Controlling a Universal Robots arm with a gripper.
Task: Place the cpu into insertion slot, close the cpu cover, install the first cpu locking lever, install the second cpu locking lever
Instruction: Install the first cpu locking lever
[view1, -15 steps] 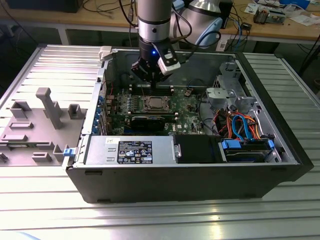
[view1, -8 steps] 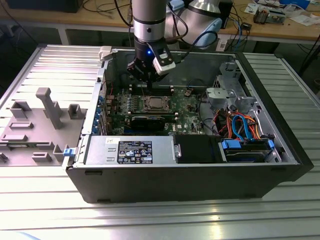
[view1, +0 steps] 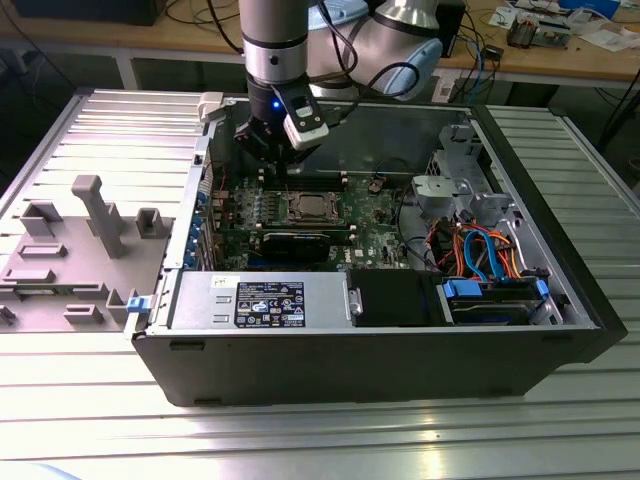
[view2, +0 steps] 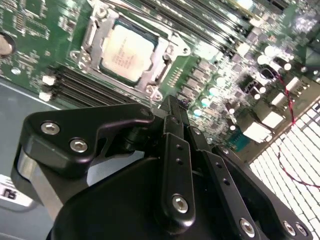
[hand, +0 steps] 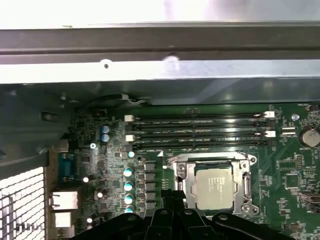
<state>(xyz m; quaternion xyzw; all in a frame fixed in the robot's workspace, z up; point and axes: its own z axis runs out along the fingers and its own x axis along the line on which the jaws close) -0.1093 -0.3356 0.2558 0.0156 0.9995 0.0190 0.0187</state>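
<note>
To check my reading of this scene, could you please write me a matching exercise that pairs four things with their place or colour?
Things:
1. cpu
2. cpu cover
3. gripper
4. circuit board

Descriptions:
A. green
B. black, poised over the board
C. silver frame lying round the chip
D. flat square with a silvery-grey top

Pairs: 1-D, 2-C, 3-B, 4-A

Metal and gloss, matt black up close.
The cpu (view2: 125, 50) shows a satin silvery-grey metal top; the cover (view2: 92, 37) gleams, bare bright metal; the board (hand: 285, 165) is glossy green; the gripper (view2: 172, 105) is smooth matt black with shiny screw heads (view2: 180, 202); the table (view1: 330, 440) is ribbed dull-silver metal.
</note>
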